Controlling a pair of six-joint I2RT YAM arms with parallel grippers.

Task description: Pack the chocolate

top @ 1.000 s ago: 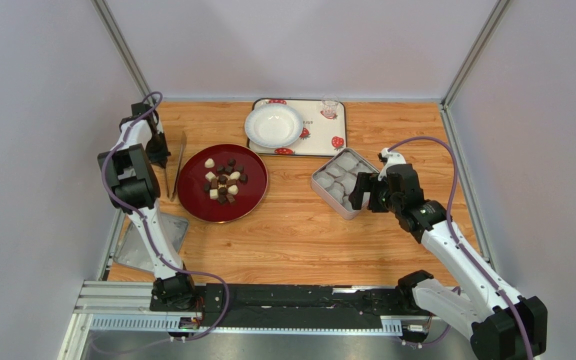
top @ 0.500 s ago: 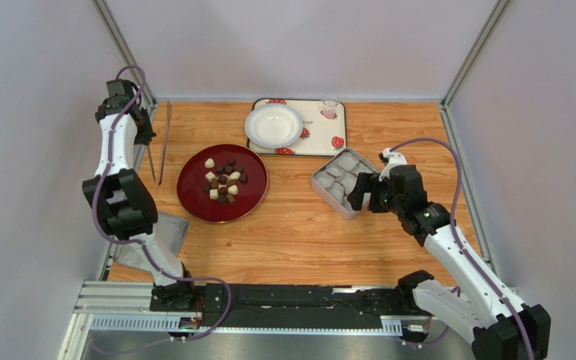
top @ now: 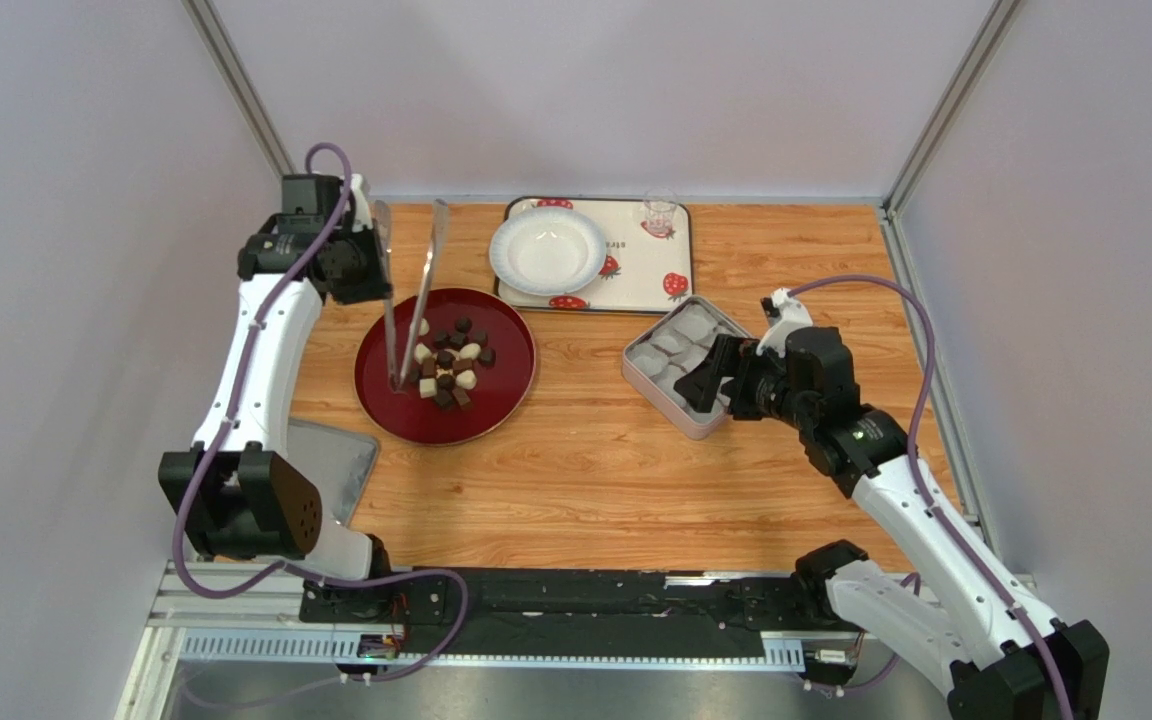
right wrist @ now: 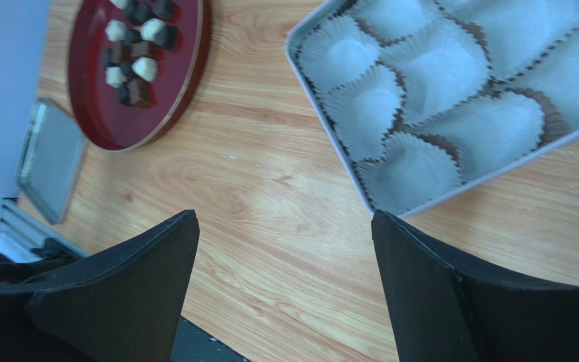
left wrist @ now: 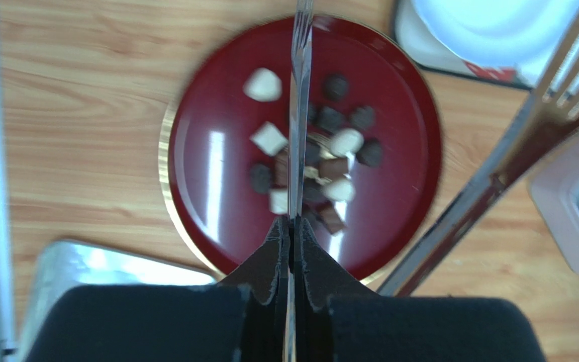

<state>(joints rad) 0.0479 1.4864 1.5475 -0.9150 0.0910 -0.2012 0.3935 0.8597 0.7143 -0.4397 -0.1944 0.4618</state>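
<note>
At lower centre of the left wrist view, the left gripper [left wrist: 291,226] clamps one arm of the tongs [left wrist: 298,113] above the chocolate [left wrist: 323,162], which all lies on the red plate [left wrist: 194,173]. The right gripper [right wrist: 283,219] gapes wide beside the tin [right wrist: 327,127]. Its paper cups [right wrist: 436,75] are empty, so nothing looks packed yet.

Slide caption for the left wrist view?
Left claw shut on metal tongs, over the red plate of dark and white chocolate.

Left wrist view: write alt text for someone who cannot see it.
The left gripper pinches one arm of metal tongs above a red plate of dark and white chocolates; the other arm splays right.
</note>
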